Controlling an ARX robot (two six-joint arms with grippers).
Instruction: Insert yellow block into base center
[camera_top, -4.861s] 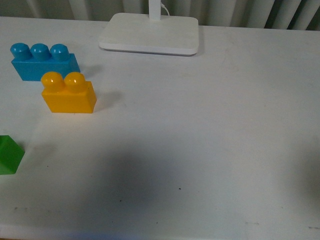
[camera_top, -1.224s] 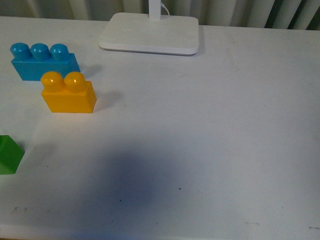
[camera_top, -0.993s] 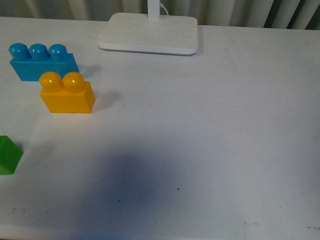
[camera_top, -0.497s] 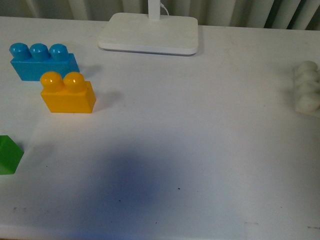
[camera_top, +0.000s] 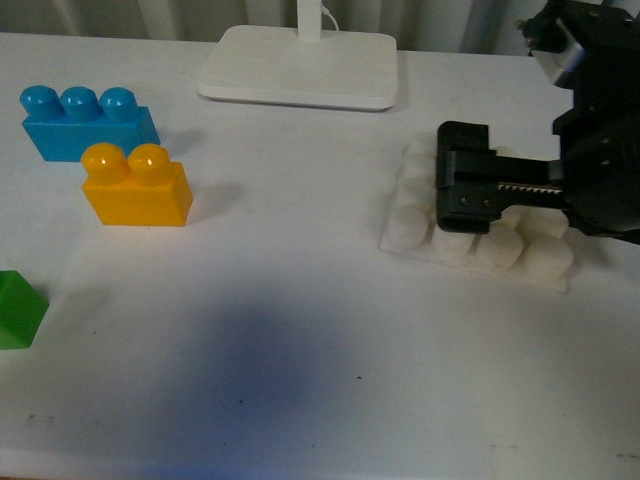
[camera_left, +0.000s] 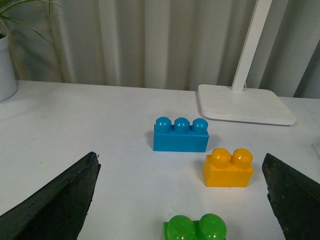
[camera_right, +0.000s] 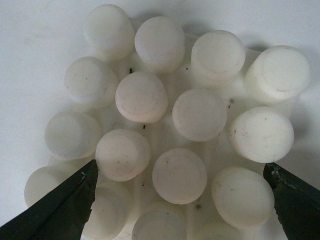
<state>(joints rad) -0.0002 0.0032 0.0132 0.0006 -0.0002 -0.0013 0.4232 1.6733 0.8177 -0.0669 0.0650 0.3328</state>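
my left gripper (camera_left: 180, 157): fingers wide apart, holding nothing.
my right gripper (camera_right: 180, 167): fingers wide apart, right above the flat white square base with round studs (camera_top: 410, 228).
orange-yellow plastic block with two studs (camera_top: 136, 195): on the table (camera_top: 300, 300), well left of the base, just in front of the blue three-stud brick (camera_top: 85, 125).
white flat lamp stand (camera_top: 298, 65): at the back.

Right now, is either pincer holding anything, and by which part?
The left pincer is open and holds nothing. The right pincer sits over the base, jaws spread wide; whether they clamp it, and where, cannot be told.
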